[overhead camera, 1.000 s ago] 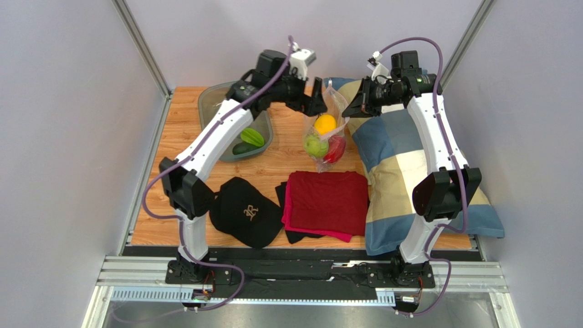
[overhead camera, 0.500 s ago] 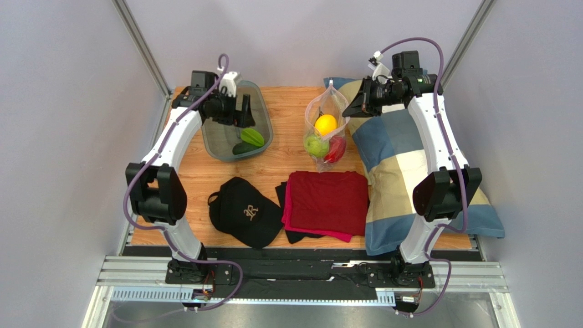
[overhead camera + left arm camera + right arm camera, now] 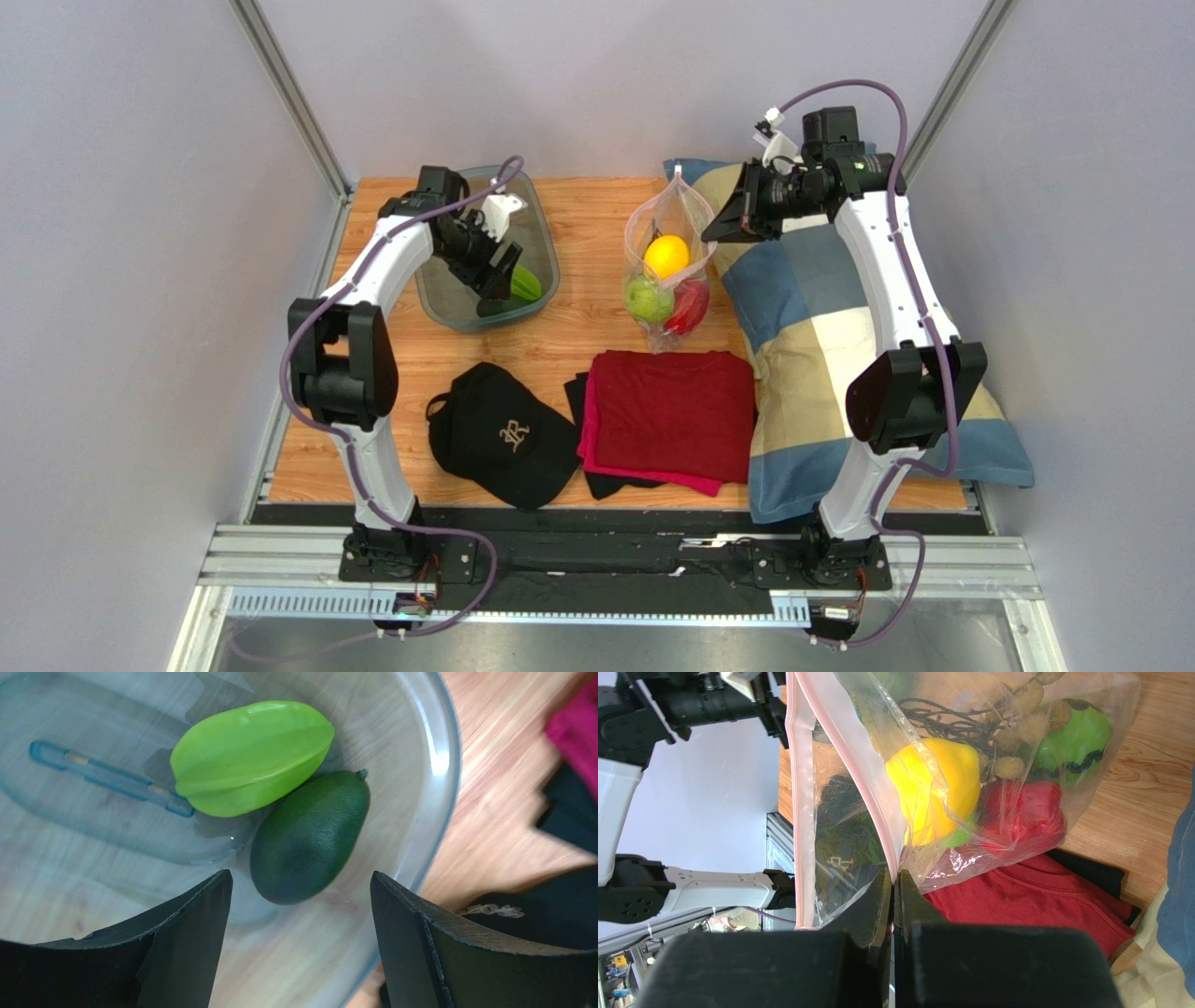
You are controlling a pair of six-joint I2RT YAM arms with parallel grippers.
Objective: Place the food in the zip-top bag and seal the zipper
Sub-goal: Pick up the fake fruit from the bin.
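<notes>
With left gripper (image 3: pixel 300 882) spread wide, hovers over dark green piece (image 3: pixel 309 847) and green star fruit (image 3: pixel 249 756) in tray (image 3: pixel 442 777) at far left corner of surface (image 3: pixel 589 329). With right gripper (image 3: pixel 894 882) clamped on zip-top bag (image 3: pixel 829 812) rim, holds it up near far edge, lemon (image 3: pixel 934 791), apple (image 3: pixel 1078 738), red pepper (image 3: pixel 1025 812) inside.

Pale grey walls (image 3: pixel 126 280) around a wooden table (image 3: pixel 582 329), metal frame posts (image 3: pixel 288 91) in the far corners

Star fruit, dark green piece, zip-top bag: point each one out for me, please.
star fruit (image 3: pixel 249 756): left wrist view, middle of its upper ridged face.
dark green piece (image 3: pixel 309 838): left wrist view, centre of its body.
zip-top bag (image 3: pixel 671 210): top external view, clear upper wall above the yellow fruit.
</notes>
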